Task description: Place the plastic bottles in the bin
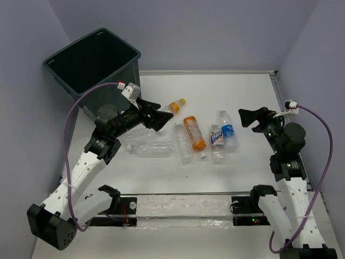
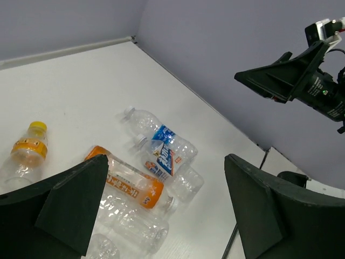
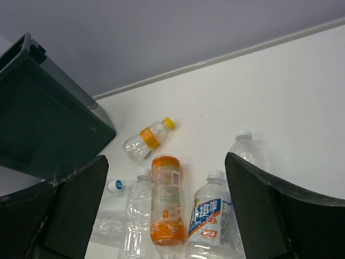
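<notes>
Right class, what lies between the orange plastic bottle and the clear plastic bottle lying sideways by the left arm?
Another clear crinkly plastic bottle, lying beside the orange plastic bottle, as the top view shows.

The clear ribbed plastic bottle (image 1: 148,147) looks thin, crinkled and glossy, the orange-labelled plastic bottle (image 1: 194,133) has a shiny smooth wrap, the large teal-grey plastic bin (image 1: 121,41) is smooth with a dull sheen, the white counter (image 1: 248,91) is smooth and matt, and the left tool (image 1: 161,114) and right tool (image 1: 247,118) are matt black plastic.
</notes>
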You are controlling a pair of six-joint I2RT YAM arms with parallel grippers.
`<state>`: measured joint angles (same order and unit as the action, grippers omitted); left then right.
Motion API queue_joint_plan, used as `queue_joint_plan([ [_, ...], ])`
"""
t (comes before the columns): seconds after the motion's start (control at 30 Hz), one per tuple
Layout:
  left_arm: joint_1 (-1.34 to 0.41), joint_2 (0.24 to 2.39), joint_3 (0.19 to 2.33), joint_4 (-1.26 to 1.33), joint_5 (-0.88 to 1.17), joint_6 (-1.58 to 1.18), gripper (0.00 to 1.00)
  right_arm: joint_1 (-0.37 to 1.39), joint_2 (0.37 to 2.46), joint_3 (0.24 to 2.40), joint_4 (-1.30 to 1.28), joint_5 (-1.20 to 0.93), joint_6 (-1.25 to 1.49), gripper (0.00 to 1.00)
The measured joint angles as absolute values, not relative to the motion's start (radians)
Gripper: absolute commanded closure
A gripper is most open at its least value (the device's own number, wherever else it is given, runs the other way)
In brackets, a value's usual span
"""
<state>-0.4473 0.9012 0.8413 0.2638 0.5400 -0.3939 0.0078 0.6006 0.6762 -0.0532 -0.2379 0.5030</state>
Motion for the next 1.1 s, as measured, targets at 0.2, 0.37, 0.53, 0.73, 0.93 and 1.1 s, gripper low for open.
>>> queue_joint_plan([
  [0.2, -0.491, 1.014, 0.907, 0.225, 0.505, -0.367, 0.01, 0.008, 0.595, 0.655, -0.053, -0.212, 0.495, 0.12],
  [0.37, -0.614, 1.177, 1.079, 0.093, 0.265, -0.262, 0.03, 0.008, 0.594, 0.641, -0.052, -0.194, 0.495, 0.13],
  [0.53, -0.712, 1.363, 1.225, -0.022, 0.001, -0.142, 0.02, 0.008, 0.591, 0.612, -0.041, -0.172, 0.498, 0.13],
  [0.73, -0.709, 1.586, 1.286, -0.106, -0.148, -0.038, 0.01, 0.008, 0.602, 0.604, -0.035, -0.164, 0.501, 0.13],
  [0.93, -0.698, 1.786, 1.386, -0.171, -0.222, 0.053, 0.01, 0.008, 0.627, 0.604, -0.031, -0.170, 0.501, 0.13],
  [1.1, -0.664, 1.877, 1.457, -0.185, -0.221, 0.087, 0.01, 0.008, 0.661, 0.604, -0.029, -0.194, 0.501, 0.12],
])
